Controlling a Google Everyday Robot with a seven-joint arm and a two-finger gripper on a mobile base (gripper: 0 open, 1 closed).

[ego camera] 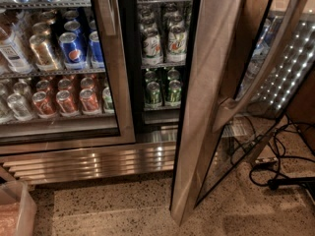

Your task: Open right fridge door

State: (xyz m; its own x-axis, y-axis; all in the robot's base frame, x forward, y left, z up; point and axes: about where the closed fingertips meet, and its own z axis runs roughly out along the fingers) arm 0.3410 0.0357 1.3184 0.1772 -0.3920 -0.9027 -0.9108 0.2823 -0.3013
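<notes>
Camera view: right fridge door (206, 107) wide open; gripper out of frame, grip unseen. Risk: door swings further, snagging floor cables (275, 182).

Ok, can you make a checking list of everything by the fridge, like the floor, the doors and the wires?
surface: speckled floor below the fridge's steel grille.
job's things: right fridge door swung wide open, edge toward the camera; its bowed handle is on the far side. Green cans on the shelves behind are uncovered.
clutter: pale plastic bin at the bottom left corner.
pincer: not in view.
cables: black cables loop on the floor to the right of the open door.
surroundings: left door shut over Pepsi cans; a strip of small lights glows at right.
</notes>
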